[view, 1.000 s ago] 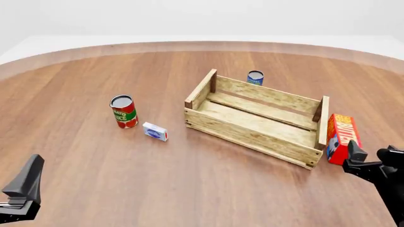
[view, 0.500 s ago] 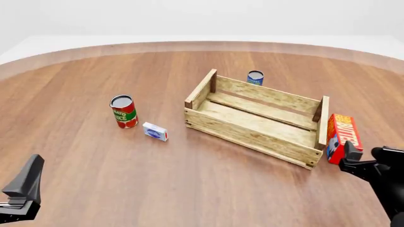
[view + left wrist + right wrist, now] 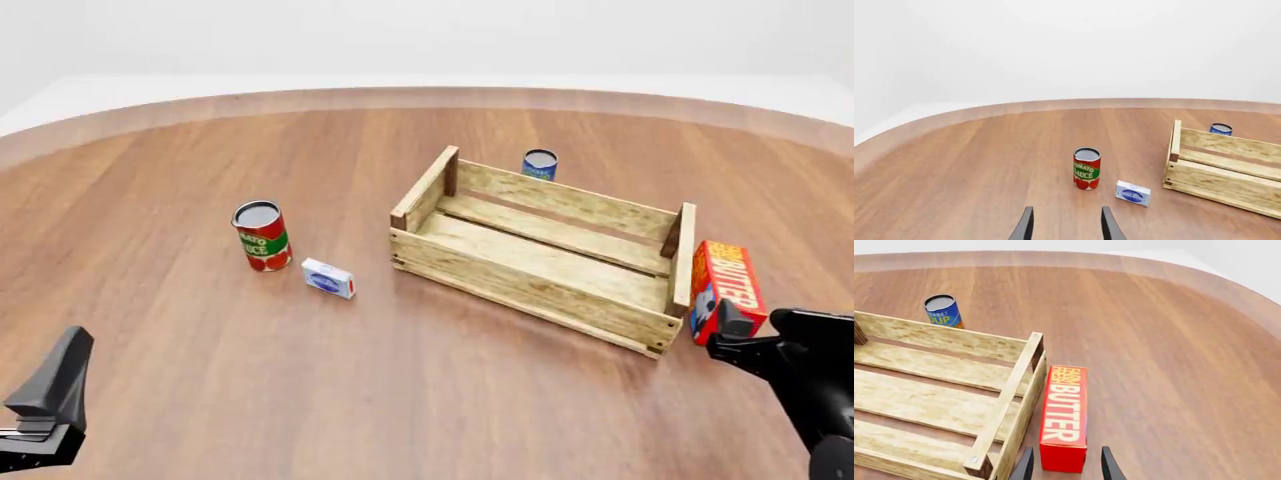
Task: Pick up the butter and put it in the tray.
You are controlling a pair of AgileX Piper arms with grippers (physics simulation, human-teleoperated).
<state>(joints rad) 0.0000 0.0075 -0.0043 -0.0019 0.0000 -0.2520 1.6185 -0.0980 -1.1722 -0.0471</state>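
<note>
The butter (image 3: 1065, 417) lies just ahead of the open, empty right gripper (image 3: 1063, 466), its long axis running away along the fingers, beside the tray (image 3: 1009, 405).

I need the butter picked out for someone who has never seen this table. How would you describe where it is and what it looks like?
Find the wooden slat tray, the biggest thing on the table. On the table just outside its right end board lies the butter, with the right gripper open around its near end. It is a long red carton lettered BUTTER, unlike the round tomato sauce can, the blue soup can and the small white-blue box.
</note>
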